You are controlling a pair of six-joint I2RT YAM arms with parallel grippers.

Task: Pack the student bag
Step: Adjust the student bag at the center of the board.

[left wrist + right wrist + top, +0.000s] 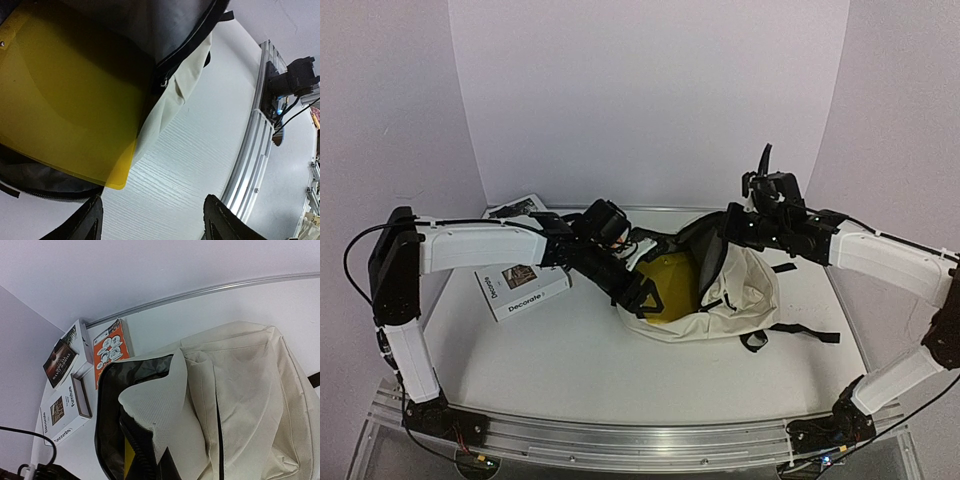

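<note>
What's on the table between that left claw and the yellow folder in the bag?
Nothing: in the left wrist view, only bare white table separates the open left gripper from the yellow folder, whose corner pokes out of the bag.

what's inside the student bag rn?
The student bag holds a yellow flat folder in its open main compartment, one corner poking out over the table. Anything beneath the folder is covered.
</note>
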